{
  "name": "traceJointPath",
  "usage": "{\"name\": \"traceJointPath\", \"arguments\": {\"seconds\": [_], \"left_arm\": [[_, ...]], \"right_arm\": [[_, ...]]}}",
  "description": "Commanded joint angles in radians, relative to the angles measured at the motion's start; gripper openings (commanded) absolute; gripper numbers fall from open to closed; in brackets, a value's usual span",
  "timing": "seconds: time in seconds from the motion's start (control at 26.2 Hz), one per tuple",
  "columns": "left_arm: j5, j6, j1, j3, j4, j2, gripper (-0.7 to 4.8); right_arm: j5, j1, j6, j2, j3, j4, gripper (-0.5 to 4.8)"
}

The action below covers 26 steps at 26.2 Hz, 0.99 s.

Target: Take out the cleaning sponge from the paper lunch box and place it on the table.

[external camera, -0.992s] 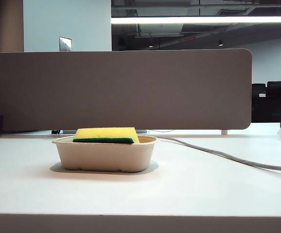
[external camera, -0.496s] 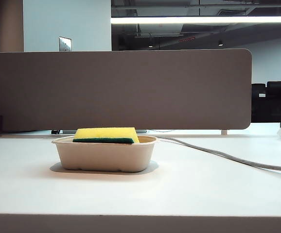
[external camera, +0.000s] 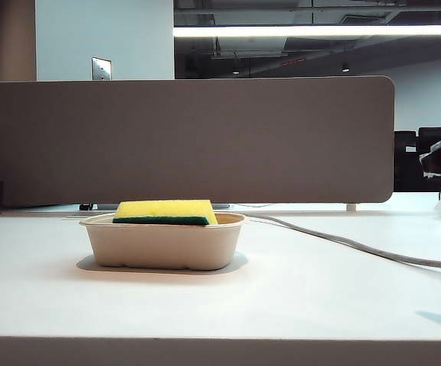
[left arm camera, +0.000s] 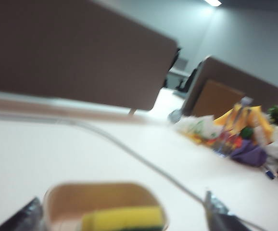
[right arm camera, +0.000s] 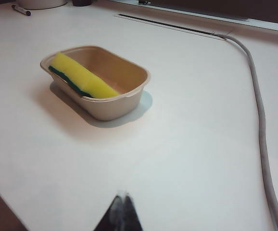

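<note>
The yellow cleaning sponge (external camera: 165, 211), green layer down, lies tilted in the beige paper lunch box (external camera: 163, 244) on the white table (external camera: 297, 290). Neither gripper shows clearly in the exterior view. In the blurred left wrist view my left gripper (left arm camera: 121, 198) is open, its dark fingertips (left arm camera: 29, 215) spread wide either side of the box (left arm camera: 67, 197) and sponge (left arm camera: 122, 219), touching neither. In the right wrist view my right gripper (right arm camera: 122, 198) is shut and empty, hovering over bare table well short of the box (right arm camera: 112, 107) and sponge (right arm camera: 81, 79).
A brown-grey divider panel (external camera: 190, 141) runs behind the box. A grey cable (external camera: 358, 245) crosses the table on the right, the same cable (right arm camera: 259, 120) seen from the right wrist. A pile of coloured objects (left arm camera: 235, 134) lies beyond it. A pen (right arm camera: 21, 9) rests at a far edge.
The box and sponge have not moved. A shadow has appeared on the table's front right, and a blurred dark shape has come in at the right edge.
</note>
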Motion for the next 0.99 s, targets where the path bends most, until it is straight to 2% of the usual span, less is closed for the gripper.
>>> {"name": "traceJointPath", "arguments": {"seconds": [0.04,0.08,0.11,0.15,0.19,0.23,0.27,0.31,0.34,0.42,0.5,0.65,0.69,0.76,0.8,0.84,0.99], "left_arm": [[-0.003,0.015,-0.021,0.087,0.025,0.069,4.66],[0.009,0.058,-0.027,0.119,0.009,0.111,4.65],[0.029,0.158,-0.034,0.194,-0.057,0.205,4.66],[0.045,0.209,-0.039,0.231,-0.090,0.255,4.66],[0.072,0.331,-0.056,0.308,-0.147,0.380,4.66],[0.081,0.383,-0.067,0.341,-0.167,0.436,4.66],[0.113,0.511,-0.101,0.411,-0.201,0.566,4.66],[0.121,0.594,-0.123,0.449,-0.226,0.634,4.66],[0.109,0.716,-0.163,0.505,-0.266,0.743,4.66],[0.074,0.852,-0.225,0.579,-0.294,0.914,4.66],[0.020,0.940,-0.269,0.643,-0.309,1.073,4.66],[-0.033,1.030,-0.322,0.722,-0.311,1.303,4.56],[-0.048,1.030,-0.325,0.726,-0.302,1.326,4.53],[-0.086,1.026,-0.327,0.727,-0.266,1.379,4.04],[-0.091,1.026,-0.326,0.727,-0.248,1.405,3.57],[-0.095,1.026,-0.326,0.727,-0.238,1.415,3.36],[-0.140,1.017,-0.326,0.727,-0.188,1.433,3.31]], "right_arm": [[-0.001,0.001,0.000,-0.001,0.001,0.015,-0.05],[-0.001,0.001,0.000,-0.001,0.001,0.015,-0.05],[-0.001,0.001,0.000,-0.001,0.001,0.015,-0.05],[-0.001,0.001,0.000,-0.001,0.001,0.015,-0.05],[-0.001,0.001,0.000,-0.001,0.001,0.015,-0.05],[-0.001,0.001,0.000,-0.001,0.001,0.015,-0.05],[0.000,0.001,0.000,-0.001,0.001,0.015,-0.05],[-0.001,0.001,0.000,-0.001,0.001,0.015,-0.05],[-0.001,0.001,0.000,-0.002,0.001,0.015,-0.05],[-0.001,0.001,0.000,-0.002,0.001,0.015,-0.05],[-0.002,0.000,0.000,-0.005,0.001,0.014,-0.05],[-0.002,0.000,0.000,-0.037,0.001,0.015,-0.05],[-0.001,0.000,0.000,-0.039,0.001,0.016,-0.05],[0.001,0.000,0.000,-0.039,0.001,0.017,-0.05],[-0.002,0.000,0.000,-0.039,0.001,0.015,-0.05],[-0.001,0.000,0.000,-0.039,0.001,0.015,-0.05],[0.001,0.000,0.000,-0.039,0.001,0.015,-0.05]]}}
